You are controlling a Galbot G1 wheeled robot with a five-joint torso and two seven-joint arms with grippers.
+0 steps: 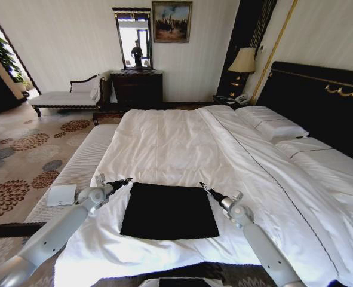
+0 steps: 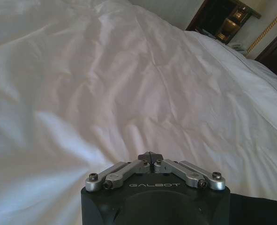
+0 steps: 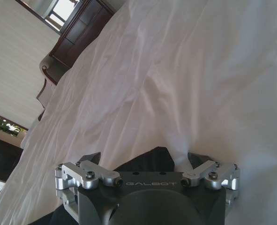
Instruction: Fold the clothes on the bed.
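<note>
The clothes (image 1: 169, 210) lie as a flat black rectangle on the white bed (image 1: 176, 137), near the side edge closest to me. My left gripper (image 1: 127, 180) hovers at the rectangle's far left corner, shut with nothing in it; in the left wrist view its fingertips (image 2: 150, 157) meet over white duvet, with black fabric (image 2: 262, 212) off to one side. My right gripper (image 1: 202, 186) is at the far right corner. Seen from the right wrist, it (image 3: 144, 155) is open, with a corner of the black fabric (image 3: 152, 164) lying between the spread fingers.
White pillows (image 1: 272, 122) lie against the dark headboard (image 1: 325, 101) on the right. A padded bench with a white object (image 1: 61, 194) runs along the bed's left side. A chaise (image 1: 66, 95), a dark dresser (image 1: 137, 86) and a lamp (image 1: 243, 61) stand along the far wall.
</note>
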